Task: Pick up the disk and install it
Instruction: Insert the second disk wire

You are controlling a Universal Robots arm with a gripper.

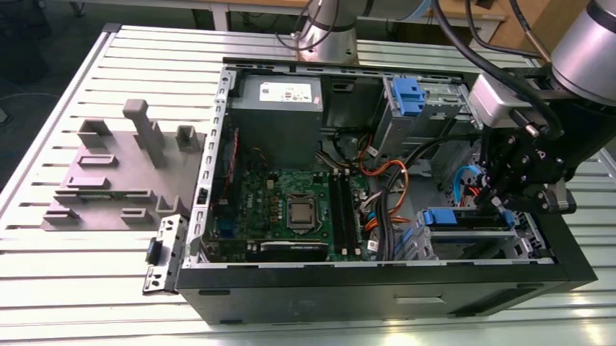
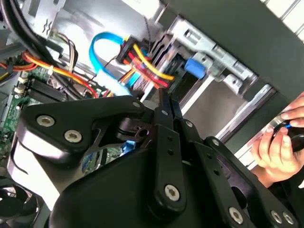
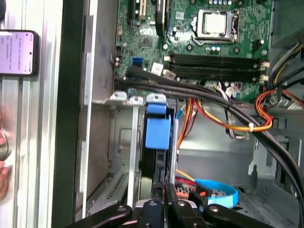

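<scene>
The table [image 1: 68, 108] is formed of ribbed, pale metal with a dull sheen. The computer case [image 1: 385, 292] is finished in matt black outside and bare grey sheet metal inside. The circuit board [image 1: 288, 194] is coated in glossy green. The drive bay [image 3: 126, 142] is made of unpainted, lightly reflective metal, and its latch [image 3: 156, 133] is moulded in smooth blue plastic. The gripper [image 2: 164, 102] is built of matt black links joined by bright metal screws. The fixture [image 1: 115, 180] appears matt grey.
</scene>
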